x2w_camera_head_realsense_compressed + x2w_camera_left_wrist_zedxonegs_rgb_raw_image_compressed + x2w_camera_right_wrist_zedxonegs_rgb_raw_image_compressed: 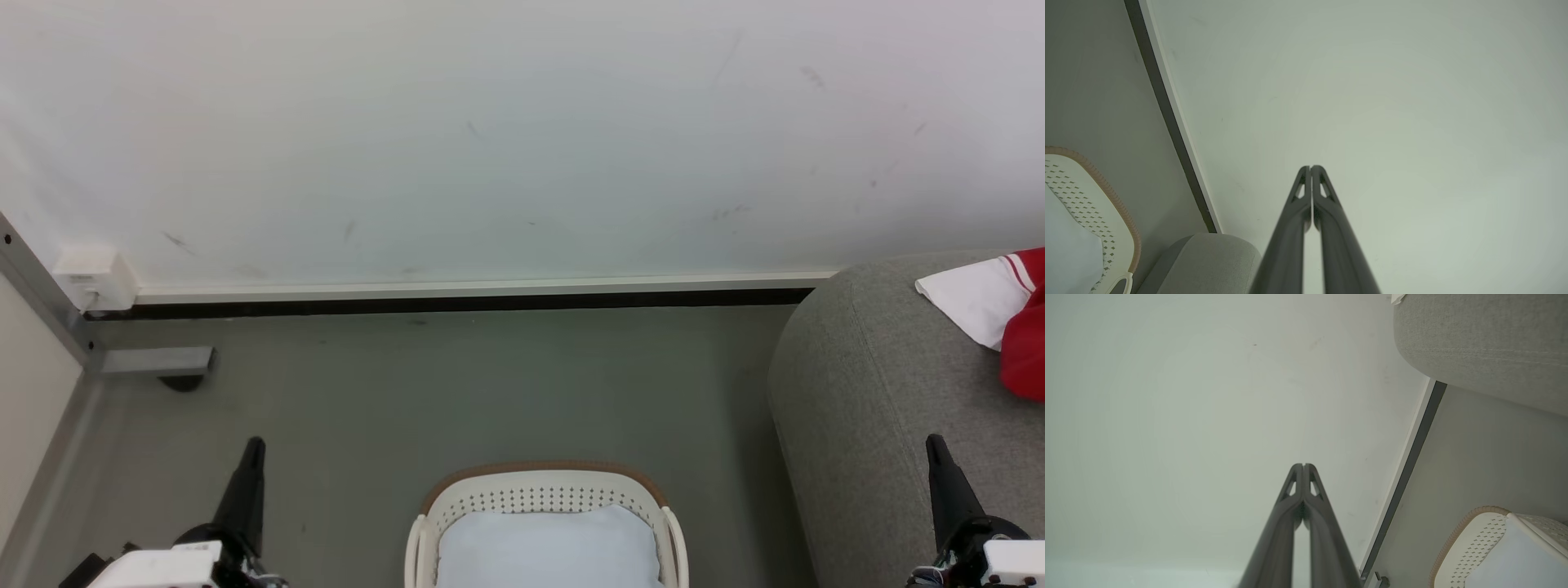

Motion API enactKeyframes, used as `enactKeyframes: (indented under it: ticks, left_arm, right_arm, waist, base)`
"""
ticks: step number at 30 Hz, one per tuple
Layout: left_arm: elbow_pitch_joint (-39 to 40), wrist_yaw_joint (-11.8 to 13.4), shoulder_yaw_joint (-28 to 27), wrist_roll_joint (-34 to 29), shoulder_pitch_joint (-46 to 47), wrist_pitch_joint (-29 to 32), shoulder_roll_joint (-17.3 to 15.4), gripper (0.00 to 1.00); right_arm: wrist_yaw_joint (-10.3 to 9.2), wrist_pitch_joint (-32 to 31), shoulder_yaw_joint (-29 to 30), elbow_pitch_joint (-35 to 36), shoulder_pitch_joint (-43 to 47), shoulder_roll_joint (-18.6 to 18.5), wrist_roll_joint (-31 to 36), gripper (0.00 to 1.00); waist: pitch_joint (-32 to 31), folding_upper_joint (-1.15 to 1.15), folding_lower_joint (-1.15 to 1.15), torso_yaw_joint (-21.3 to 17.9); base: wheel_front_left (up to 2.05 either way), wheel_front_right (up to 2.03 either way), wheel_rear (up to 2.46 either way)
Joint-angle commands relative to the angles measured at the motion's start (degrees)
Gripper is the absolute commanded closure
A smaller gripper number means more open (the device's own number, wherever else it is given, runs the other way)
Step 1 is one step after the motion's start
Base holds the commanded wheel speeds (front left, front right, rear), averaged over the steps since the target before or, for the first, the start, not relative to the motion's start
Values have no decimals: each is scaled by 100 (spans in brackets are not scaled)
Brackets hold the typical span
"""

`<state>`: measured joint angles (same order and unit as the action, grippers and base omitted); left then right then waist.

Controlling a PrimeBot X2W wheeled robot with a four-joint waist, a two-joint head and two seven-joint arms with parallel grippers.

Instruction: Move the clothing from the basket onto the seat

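As left hand (254, 447) and right hand (936, 446) (closed, empty) face the wall (490, 147), clothing (1029, 339) lies on the seat (865, 384).

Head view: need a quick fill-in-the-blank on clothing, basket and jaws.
1. The clothing on the seat is red and ____.
2. The basket has a ____ band round its rim.
3. The left gripper and the right gripper both have their jaws ____.
Missing words: white; brown; shut.
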<state>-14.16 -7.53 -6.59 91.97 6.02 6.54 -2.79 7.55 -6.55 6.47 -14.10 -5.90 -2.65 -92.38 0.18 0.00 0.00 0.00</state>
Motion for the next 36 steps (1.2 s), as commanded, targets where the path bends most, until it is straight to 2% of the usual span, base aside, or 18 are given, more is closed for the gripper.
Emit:
enactKeyframes:
  ticks: [1,36]
  left_arm:
    - [18,-11,-11,81,49,20,-11,100]
    - [19,-11,-10,81,49,19,-11,100]
  right_arm:
    - [-12,-17,22,25,-66,-42,-8,100]
    - [-12,-16,22,25,-66,-41,-8,100]
  waist:
    - [0,0,0,0]
    - [0,0,0,0]
  base:
    - [0,0,0]
    - [0,0,0]
